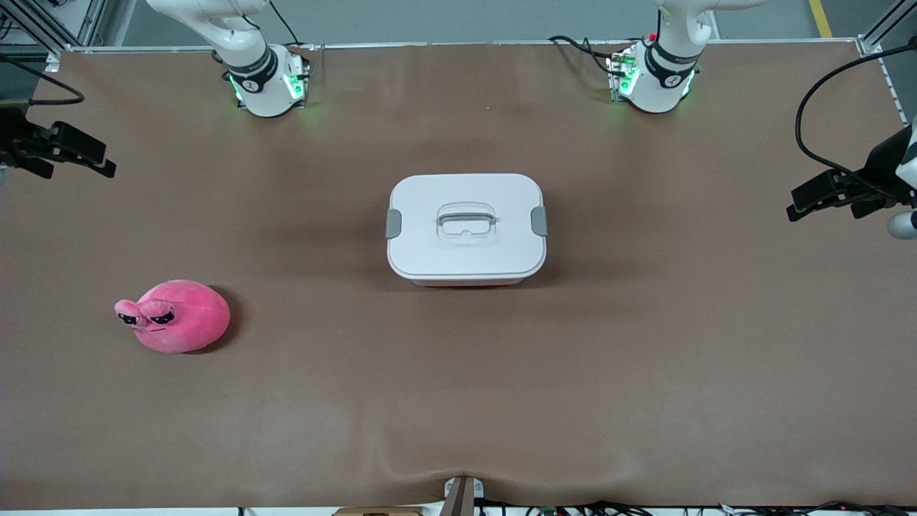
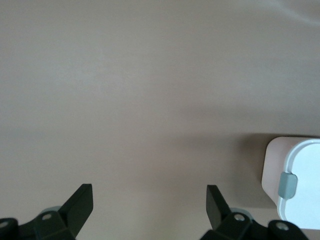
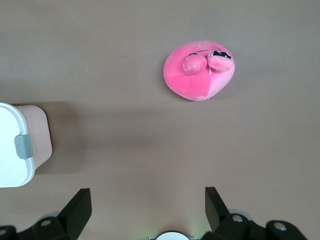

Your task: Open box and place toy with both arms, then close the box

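A wide table [image 1: 458, 401] covered in a plain brown mat fills nearly everything, evenly lit with soft shadows. Along its top edge runs a metal rail [image 1: 458, 44], with grey floor [image 1: 466, 18] past it and a yellow floor line [image 1: 820, 18]. Cables [image 1: 645, 507] trail along the bottom edge.

Box [image 1: 466, 229] showing smooth white plastic lid with a soft sheen, grey plastic clips [image 1: 393, 223], toy [image 1: 174, 316] looking like fuzzy pink plush cloth, surface [image 1: 458, 401] lying matt brown, faintly rippling.
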### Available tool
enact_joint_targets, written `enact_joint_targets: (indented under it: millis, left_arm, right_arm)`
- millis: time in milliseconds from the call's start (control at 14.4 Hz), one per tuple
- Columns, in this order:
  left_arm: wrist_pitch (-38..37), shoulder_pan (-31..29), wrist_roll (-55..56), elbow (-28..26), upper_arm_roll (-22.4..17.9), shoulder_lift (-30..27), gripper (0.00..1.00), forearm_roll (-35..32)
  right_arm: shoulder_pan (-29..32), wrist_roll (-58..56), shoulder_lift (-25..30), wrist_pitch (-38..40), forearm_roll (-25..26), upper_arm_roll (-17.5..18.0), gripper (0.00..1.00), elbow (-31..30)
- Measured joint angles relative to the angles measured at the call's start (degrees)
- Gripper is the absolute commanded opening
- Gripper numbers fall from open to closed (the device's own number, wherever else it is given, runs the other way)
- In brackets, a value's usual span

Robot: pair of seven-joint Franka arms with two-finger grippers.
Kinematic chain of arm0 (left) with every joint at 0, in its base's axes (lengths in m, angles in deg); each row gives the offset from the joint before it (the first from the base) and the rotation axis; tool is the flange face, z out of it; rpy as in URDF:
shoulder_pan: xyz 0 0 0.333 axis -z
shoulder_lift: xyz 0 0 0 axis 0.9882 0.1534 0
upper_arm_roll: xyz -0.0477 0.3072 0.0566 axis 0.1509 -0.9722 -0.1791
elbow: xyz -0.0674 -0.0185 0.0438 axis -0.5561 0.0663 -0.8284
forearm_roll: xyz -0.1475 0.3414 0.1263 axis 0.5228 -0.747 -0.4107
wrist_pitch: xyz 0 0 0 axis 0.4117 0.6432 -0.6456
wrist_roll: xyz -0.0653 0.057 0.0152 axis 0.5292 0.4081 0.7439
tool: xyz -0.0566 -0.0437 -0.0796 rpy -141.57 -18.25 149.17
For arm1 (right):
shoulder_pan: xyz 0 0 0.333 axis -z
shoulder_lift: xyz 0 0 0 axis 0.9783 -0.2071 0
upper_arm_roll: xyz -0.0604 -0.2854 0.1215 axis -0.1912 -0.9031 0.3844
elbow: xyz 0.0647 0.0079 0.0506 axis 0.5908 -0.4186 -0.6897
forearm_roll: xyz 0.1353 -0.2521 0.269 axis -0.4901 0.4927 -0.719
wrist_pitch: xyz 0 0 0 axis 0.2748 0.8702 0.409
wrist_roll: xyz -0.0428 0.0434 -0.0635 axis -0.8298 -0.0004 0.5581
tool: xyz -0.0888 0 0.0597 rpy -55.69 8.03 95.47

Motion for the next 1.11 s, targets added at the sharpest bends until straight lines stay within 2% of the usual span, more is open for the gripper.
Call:
enact_joint_targets:
  millis: [347,694,1110]
  left_arm:
    - [0.13,1.54,19.52,0.07,0.77,0.53,1.0,0.12]
    - [-0.02,10.53,43.54,0.05,1.56,1.05,1.0,0.2]
    - [-0.12,20.71,64.15,-0.14,1.87,4.21,1.0,0.65]
  right_arm:
    - [-0.27,0.0,-0.47,0.36,-0.06,0.47,1.0,-0.25]
    - [-0.34,-0.04,-3.99,0.75,-0.06,0.66,1.0,-0.42]
    - [-0.22,-0.04,-6.84,0.97,0.0,0.51,1.0,-0.47]
